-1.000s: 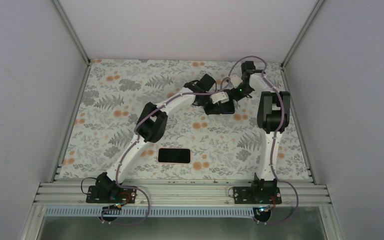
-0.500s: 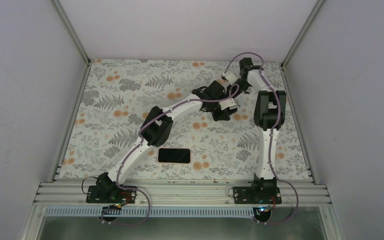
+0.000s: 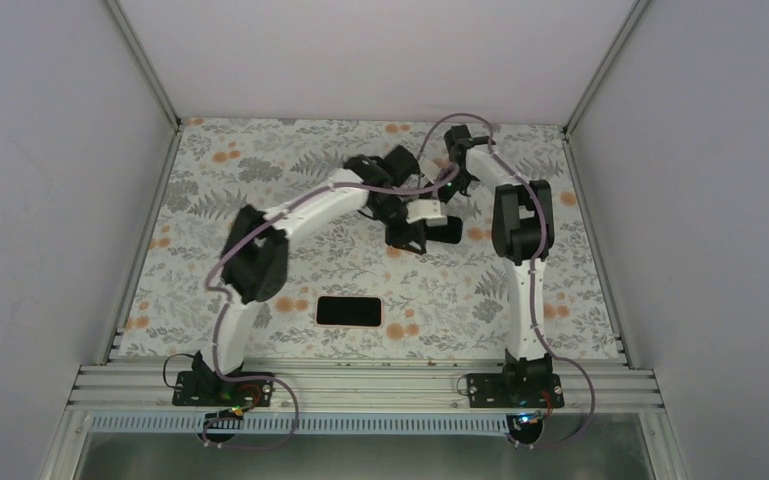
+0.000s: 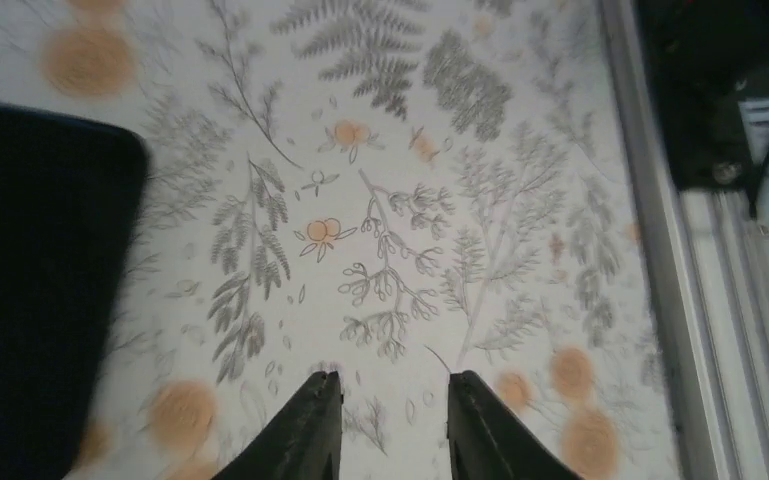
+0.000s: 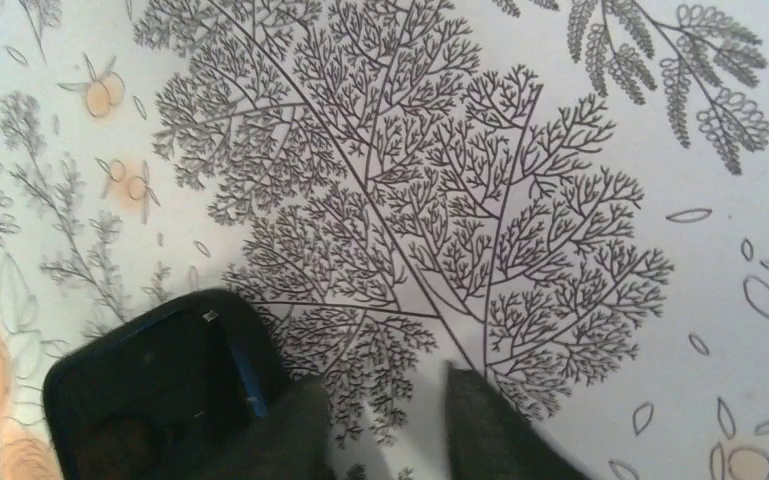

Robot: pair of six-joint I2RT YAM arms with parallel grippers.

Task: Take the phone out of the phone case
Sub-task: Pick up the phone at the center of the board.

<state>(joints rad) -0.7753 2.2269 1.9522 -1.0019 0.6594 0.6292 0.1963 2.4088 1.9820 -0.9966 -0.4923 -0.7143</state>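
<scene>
The floral desk (image 3: 260, 180) carries the pink case (image 3: 379, 312), lying flat near the front edge, about midway across, with the phone (image 3: 345, 311) seated in it, screen up. A black slab (image 3: 447, 229) lies farther back. The left fingers (image 4: 322, 410) and the right fingers (image 5: 305, 420) each stand slightly parted, holding nothing.

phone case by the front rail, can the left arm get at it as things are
Probably yes. The phone case lies flat in the open with nothing over it. The left end effector is open and empty, though it hovers farther out and must fold back.
</scene>
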